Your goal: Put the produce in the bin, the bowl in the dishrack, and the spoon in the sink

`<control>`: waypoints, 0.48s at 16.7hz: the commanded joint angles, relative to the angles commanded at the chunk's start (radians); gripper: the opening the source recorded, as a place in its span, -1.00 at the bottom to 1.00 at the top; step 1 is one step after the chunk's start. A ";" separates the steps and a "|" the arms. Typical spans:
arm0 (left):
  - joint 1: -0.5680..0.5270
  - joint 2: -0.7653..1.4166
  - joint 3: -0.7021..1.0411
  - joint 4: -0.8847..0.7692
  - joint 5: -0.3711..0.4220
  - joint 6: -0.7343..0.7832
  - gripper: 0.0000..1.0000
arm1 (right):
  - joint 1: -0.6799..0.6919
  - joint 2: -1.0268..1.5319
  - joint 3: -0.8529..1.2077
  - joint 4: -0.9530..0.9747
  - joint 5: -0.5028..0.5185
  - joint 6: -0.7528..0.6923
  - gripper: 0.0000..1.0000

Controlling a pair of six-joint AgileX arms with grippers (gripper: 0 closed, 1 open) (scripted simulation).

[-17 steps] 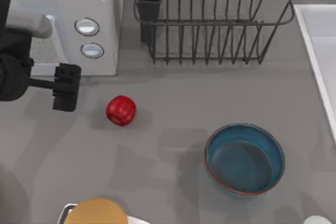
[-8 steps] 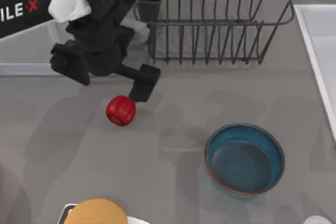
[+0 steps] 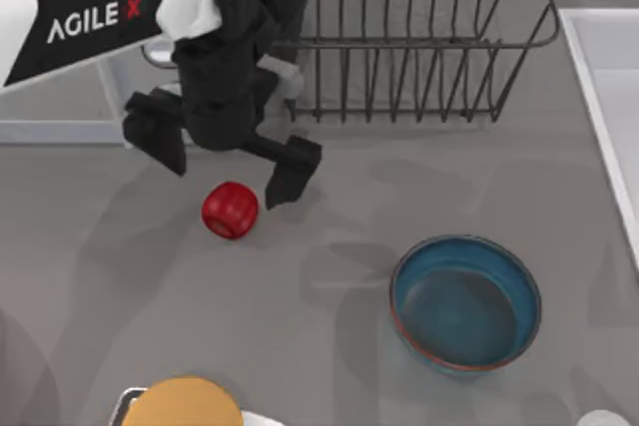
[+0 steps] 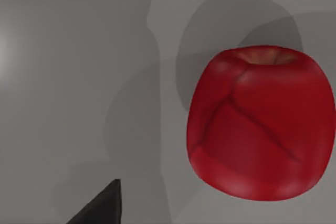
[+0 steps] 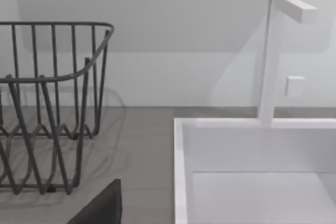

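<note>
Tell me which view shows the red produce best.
The left wrist view: the produce appears close up, its ribs and stem dimple plain. The top view shows it small on the table, the open left gripper above it. The right wrist view faces the dishrack and sink.

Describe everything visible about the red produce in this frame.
The produce is a small, round, glossy red fruit with faint ribs and a paler yellowish dimple at one end in the left wrist view. It rests on the grey table, left of the bowl and in front of the dishrack. The left gripper hangs open above it, fingers apart to either side, not touching it.
</note>
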 joint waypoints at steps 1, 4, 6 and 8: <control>0.000 0.000 0.000 0.000 0.000 0.000 1.00 | 0.000 0.000 0.000 0.000 0.000 0.000 1.00; 0.005 0.005 -0.016 0.019 0.001 0.004 1.00 | 0.000 0.000 0.000 0.000 0.000 0.000 1.00; 0.008 0.026 -0.050 0.075 0.001 0.008 1.00 | 0.000 0.000 0.000 0.000 0.000 0.000 1.00; 0.011 0.052 -0.092 0.150 0.001 0.012 1.00 | 0.000 0.000 0.000 0.000 0.000 0.000 1.00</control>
